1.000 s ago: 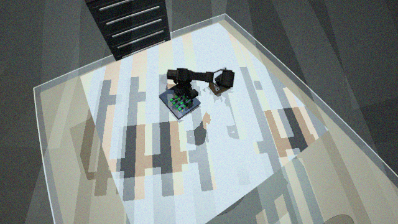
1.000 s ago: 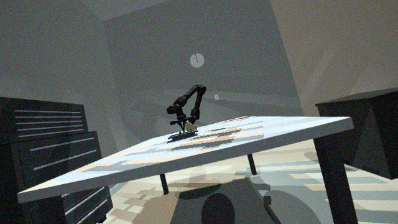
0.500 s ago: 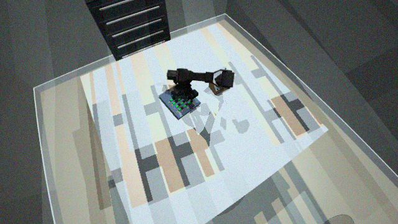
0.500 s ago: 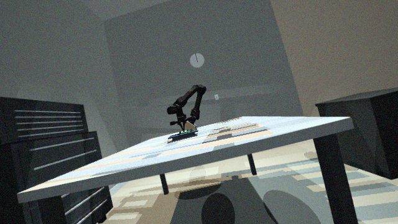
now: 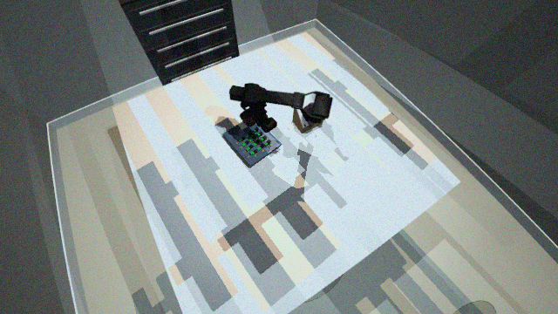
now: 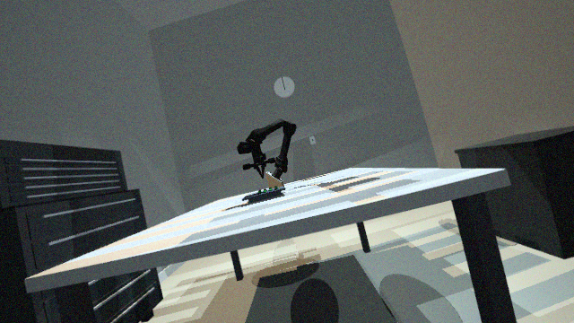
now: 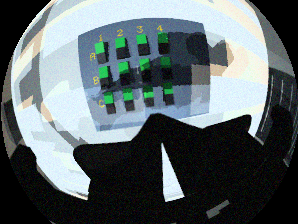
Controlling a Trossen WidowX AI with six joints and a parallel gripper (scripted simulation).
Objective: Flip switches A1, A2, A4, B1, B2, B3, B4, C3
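The switch panel [image 5: 249, 160] [image 6: 265, 196] [image 7: 198, 101] lies on the table, with rows A to C and columns 1 to 4 in the wrist view. Every switch there shows a green far part and a black near part, among them A1 [image 7: 100, 48], A2 [image 7: 121, 47], B1 [image 7: 104, 75] and C3 [image 7: 149, 96]. A4 [image 7: 163, 43] and B4 [image 7: 166, 69] lie partly in a dark shadow. Which ends are raised is hard to tell. My gripper [image 6: 263, 177] [image 7: 155, 118] is shut and empty, above the panel and apart from it. Its tips appear below row C in the wrist view.
A small brown-and-white angled object [image 5: 303, 126] [image 6: 273, 180] stands by the arm's base. A dark drawer cabinet [image 5: 192, 41] stands beyond the table [image 5: 370, 183] [image 6: 359, 211]. The arm's shadow crosses the panel's right side in the wrist view.
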